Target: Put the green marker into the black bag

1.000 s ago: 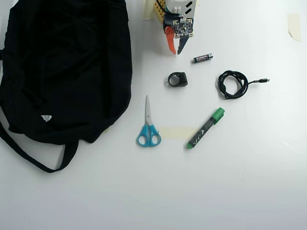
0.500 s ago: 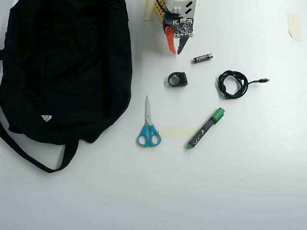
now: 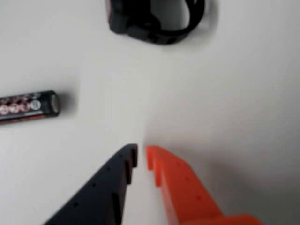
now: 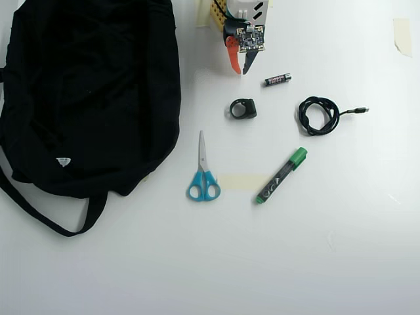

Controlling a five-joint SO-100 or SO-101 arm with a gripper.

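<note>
In the overhead view the green marker (image 4: 281, 175) lies tilted on the white table right of centre, green cap up-right. The black bag (image 4: 88, 92) fills the left side, with a white tag and a strap at its lower edge. My gripper (image 4: 239, 71) is at the top centre, near the arm's base, far from the marker. In the wrist view its black and orange fingertips almost touch with only a thin slit between them, and my gripper (image 3: 141, 151) holds nothing. The marker and bag are out of the wrist view.
A black battery (image 4: 277, 79) (image 3: 29, 107) lies just right of the gripper. A small black ring-shaped object (image 4: 243, 109) (image 3: 157, 18) lies below it. A coiled black cable (image 4: 319, 115), blue-handled scissors (image 4: 203, 172) and a strip of tape (image 4: 241, 182) lie nearby.
</note>
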